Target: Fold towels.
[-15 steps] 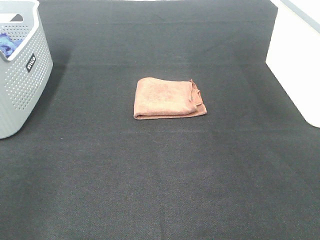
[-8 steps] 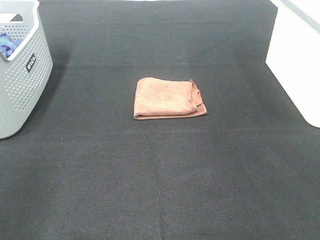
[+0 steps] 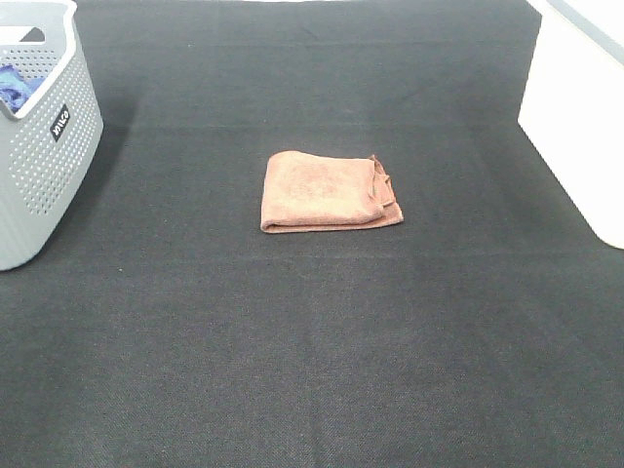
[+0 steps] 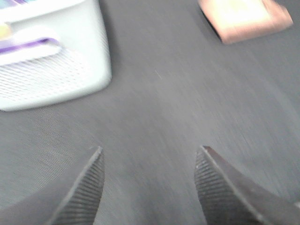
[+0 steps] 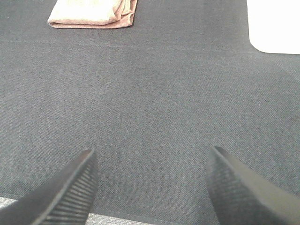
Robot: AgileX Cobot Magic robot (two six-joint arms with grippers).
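Towel: your terracotta microfibre towel looks soft and limp; pinch a stitched corner.
Claws: left claw, right claw both wide, empty.

Even, bright overhead light; soft shadow beside basket. Left wrist view motion-blurred; other two views sharp.

You look down from high at the whole mat. Both wrist cameras sit low, facing outward. All three views share the folded towel.
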